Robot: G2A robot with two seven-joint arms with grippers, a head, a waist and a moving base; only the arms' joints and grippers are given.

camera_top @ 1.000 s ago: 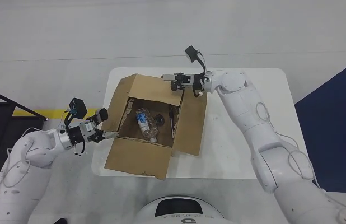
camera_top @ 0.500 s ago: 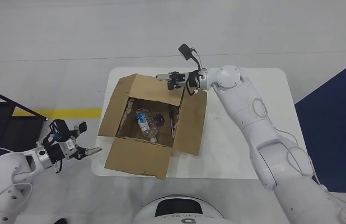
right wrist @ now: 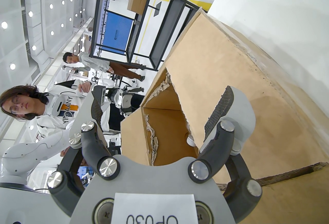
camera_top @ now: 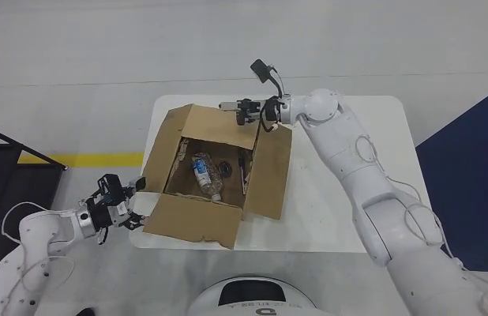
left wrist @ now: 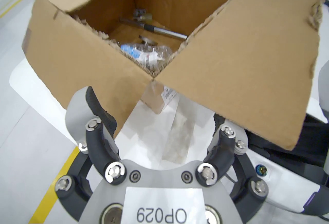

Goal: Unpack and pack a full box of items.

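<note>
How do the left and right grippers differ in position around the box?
The left gripper is at the box's near-left corner, by the table edge; the right gripper is at the far flap. The left gripper points toward the robot's right, the right gripper toward its left. Both have jaws open, holding nothing.

One box [camera_top: 206,126], one bottle [camera_top: 204,176], one metal rod [left wrist: 164,31]

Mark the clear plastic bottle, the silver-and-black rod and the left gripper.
clear plastic bottle [camera_top: 205,177], top view, mid-body.
silver-and-black rod [left wrist: 167,32], left wrist view, silver shaft.
left gripper [left wrist: 154,106], left wrist view, midway between fingertips.
</note>
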